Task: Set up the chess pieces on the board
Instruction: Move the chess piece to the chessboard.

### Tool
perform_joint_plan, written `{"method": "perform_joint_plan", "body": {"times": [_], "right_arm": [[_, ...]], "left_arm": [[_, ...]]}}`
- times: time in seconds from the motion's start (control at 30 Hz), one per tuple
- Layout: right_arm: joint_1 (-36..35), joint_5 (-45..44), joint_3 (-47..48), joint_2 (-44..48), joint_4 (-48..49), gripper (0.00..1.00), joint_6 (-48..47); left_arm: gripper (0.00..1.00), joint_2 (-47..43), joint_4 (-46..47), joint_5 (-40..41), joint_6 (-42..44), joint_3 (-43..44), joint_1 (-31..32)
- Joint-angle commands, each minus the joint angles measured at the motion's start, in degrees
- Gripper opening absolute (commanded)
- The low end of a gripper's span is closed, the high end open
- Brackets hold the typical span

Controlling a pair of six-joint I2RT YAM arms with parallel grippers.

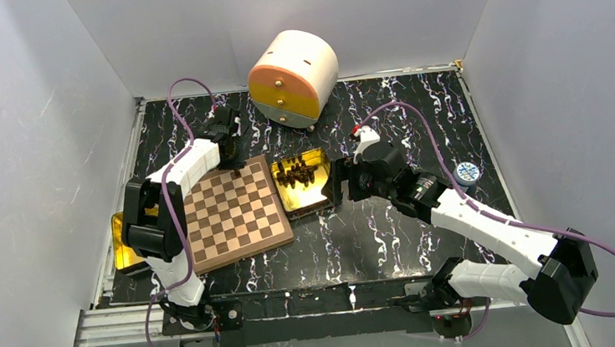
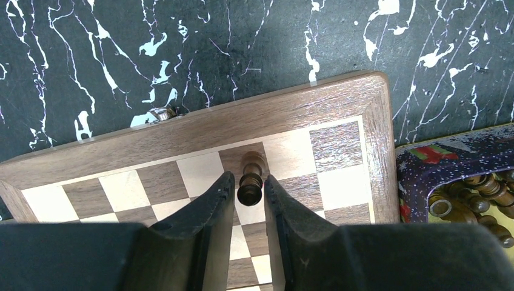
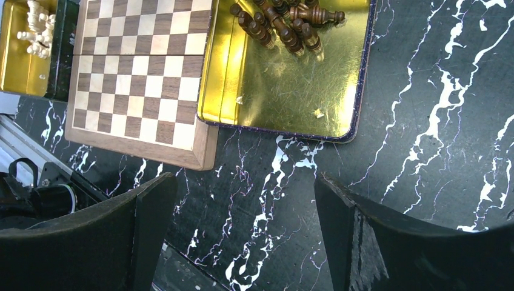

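Note:
The board lies left of centre, and its far corner shows in the left wrist view. One dark chess piece stands upright on a dark square of the far row, small in the top view. My left gripper straddles the piece's head, its jaws a hair off it on both sides. Several more dark pieces lie heaped in a gold tin at the board's right edge. My right gripper hangs wide open over bare table near that tin, holding nothing.
A second gold tin with several white pieces lies at the board's left side. A cream and orange rounded drawer box stands at the back. A small blue-white round thing sits at the right. White walls enclose the table.

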State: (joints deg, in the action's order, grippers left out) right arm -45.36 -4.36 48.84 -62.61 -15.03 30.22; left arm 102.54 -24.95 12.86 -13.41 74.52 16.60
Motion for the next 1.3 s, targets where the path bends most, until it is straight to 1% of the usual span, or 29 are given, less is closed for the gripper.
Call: {"method": "perform_joint_plan", "body": {"times": [0.0,0.27,0.4,0.53,0.63,0.8,0.97,1.03,1.1,1.13,1.2,1.27], "right_arm": [[0.0,-0.7,-0.6,0.5,2.0,0.93,0.5],[0.0,-0.4,-0.2,0.0,2.2,0.93,0.6],[0.1,-0.1,-0.5,0.0,2.3,0.93,0.8],[0.0,0.0,-0.8,0.3,2.3,0.93,1.0],[0.0,0.0,-0.8,0.4,2.3,0.93,1.1],[0.0,0.4,-0.8,0.3,2.4,0.93,1.2],[0.0,1.0,0.6,-1.9,2.2,0.93,1.3],[0.0,1.4,1.7,-3.6,2.0,0.91,1.3],[0.0,1.6,3.0,-5.3,2.1,0.86,1.0],[0.0,1.6,3.4,-6.3,2.5,0.82,0.8],[0.1,1.1,4.3,-8.3,3.3,0.72,0.4],[0.1,-0.8,5.3,-10.6,3.9,0.64,-0.2]], "left_arm": [[0.22,-0.9,-2.1,1.5,0.4,0.4,-0.3],[0.20,-1.0,-3.0,2.2,0.8,0.6,-0.3],[0.21,-0.9,-3.4,2.2,0.8,0.8,-0.3],[0.31,-0.5,-3.5,2.1,0.7,0.9,-0.3],[0.33,-0.5,-3.5,1.7,0.7,1.2,-0.3],[0.52,-2.9,-4.0,0.6,-0.5,2.2,-0.3],[0.66,-8.2,-5.1,-1.7,-1.3,3.7,-0.3],[0.71,-10.9,-5.7,-3.1,-1.5,3.8,-0.3],[0.74,-14.5,-5.7,-5.4,-1.4,2.8,-0.3],[0.76,-16.1,-5.5,-7.3,-1.1,1.8,-0.3],[0.83,-20.0,-4.5,-10.1,-0.9,-1.6,-0.3],[0.85,-24.2,-2.8,-12.6,-1.1,-6.1,-0.3]]}}
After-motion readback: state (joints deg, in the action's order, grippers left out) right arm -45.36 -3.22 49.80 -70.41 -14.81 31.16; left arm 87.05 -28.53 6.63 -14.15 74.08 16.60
